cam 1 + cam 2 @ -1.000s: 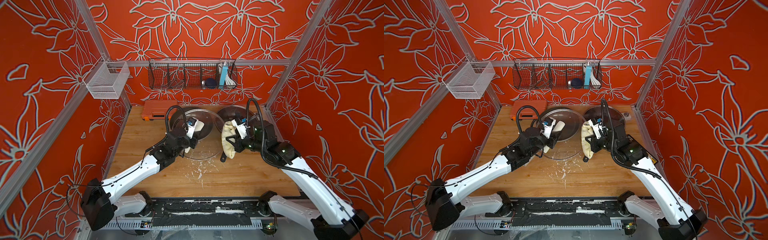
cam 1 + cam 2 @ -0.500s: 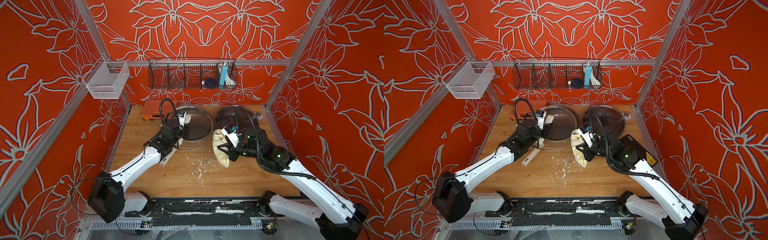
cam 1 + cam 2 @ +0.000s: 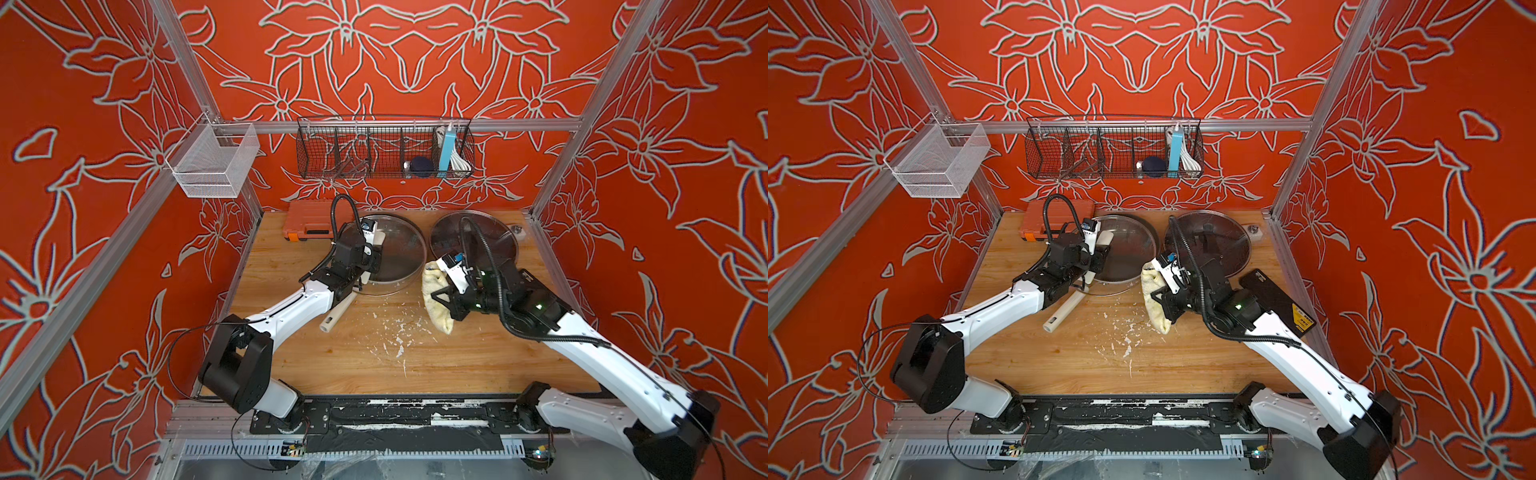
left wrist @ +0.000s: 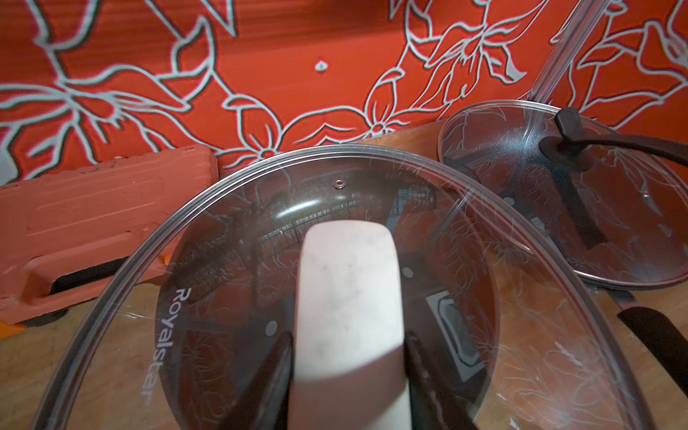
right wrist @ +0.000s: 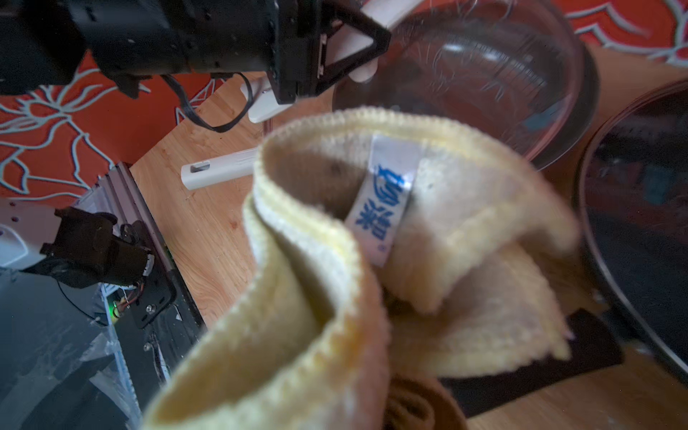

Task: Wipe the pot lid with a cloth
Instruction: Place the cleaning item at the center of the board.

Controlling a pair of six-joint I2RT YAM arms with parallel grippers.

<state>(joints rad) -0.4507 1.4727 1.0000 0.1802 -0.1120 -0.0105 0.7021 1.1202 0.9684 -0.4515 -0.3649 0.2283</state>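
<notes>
Left wrist view, lid handle [image 4: 350, 283] clamped in left tool [image 4: 348, 346]

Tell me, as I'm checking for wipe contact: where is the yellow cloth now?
In both top views the yellow cloth is clamped in the right gripper, just right of the glass lid that the left gripper holds.

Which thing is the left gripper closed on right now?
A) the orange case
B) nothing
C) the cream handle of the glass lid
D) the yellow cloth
C: in the left wrist view the jaws of the left gripper press both sides of the cream handle on the glass lid. The yellow cloth is in the right gripper.
</notes>
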